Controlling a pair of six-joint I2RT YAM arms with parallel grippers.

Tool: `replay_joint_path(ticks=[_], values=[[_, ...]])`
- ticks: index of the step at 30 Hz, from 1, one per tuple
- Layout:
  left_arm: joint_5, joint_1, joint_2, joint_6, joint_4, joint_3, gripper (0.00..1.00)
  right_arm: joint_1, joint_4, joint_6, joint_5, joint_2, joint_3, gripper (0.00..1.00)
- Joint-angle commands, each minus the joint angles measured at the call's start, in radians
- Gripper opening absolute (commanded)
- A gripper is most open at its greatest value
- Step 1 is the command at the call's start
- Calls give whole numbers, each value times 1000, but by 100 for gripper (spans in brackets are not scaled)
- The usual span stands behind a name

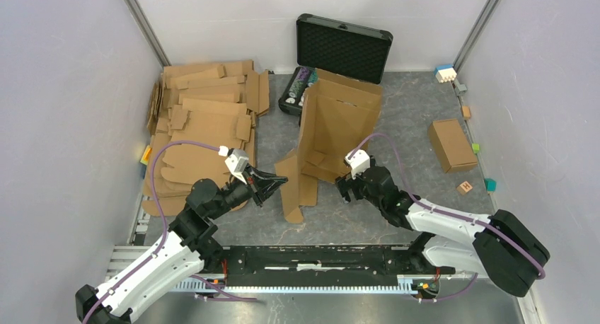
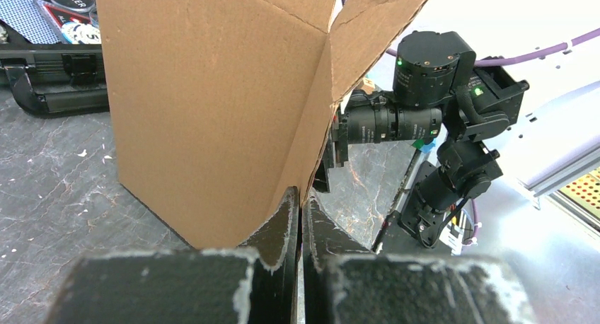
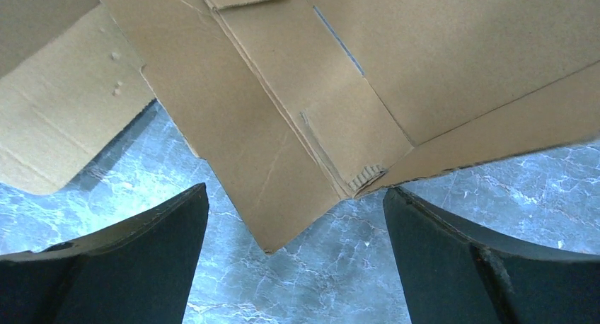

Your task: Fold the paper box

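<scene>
The paper box [image 1: 338,126] stands half raised in the middle of the table, its tall panel upright and a loose flap [image 1: 291,186] reaching toward the near left. My left gripper [image 1: 277,185] is shut on the edge of that flap. In the left wrist view the box [image 2: 212,105] fills only the left part of the frame, and my left gripper [image 2: 302,197] pinches its lower fold edge. My right gripper [image 1: 345,189] is open at the box's near right corner. In the right wrist view a bottom corner of the box [image 3: 283,140] points down between the spread fingers [image 3: 141,253] of my right gripper [image 3: 296,193], touching neither.
An open black case [image 1: 344,44] stands behind the box. A pile of flat cardboard sheets [image 1: 205,119] covers the left side. A small brown box [image 1: 451,144], a wooden block [image 1: 465,187] and coloured blocks [image 1: 445,73] lie at the right. The right arm [image 2: 439,90] shows beyond the box.
</scene>
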Motion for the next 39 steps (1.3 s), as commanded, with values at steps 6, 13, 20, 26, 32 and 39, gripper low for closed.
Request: replay_joint_path(ticks=[6,13,20,26,32,39], values=[[34,-9,11,-13,-33,37,2,0,65,-104,8,45,44,98],[38,-8,13,-14,-33,37,2,0,89,-83,108,67,52,82],[46,-9,21,-15,-33,38,2,-5,154,-17,193,103,61,64],[43,-9,24,-10,-43,47,2,-42,153,-46,113,72,52,86],[37,-9,35,8,-61,62,2,-127,161,4,-35,-63,5,96],[36,-9,34,16,-77,67,2,-326,175,78,-139,-79,56,95]])
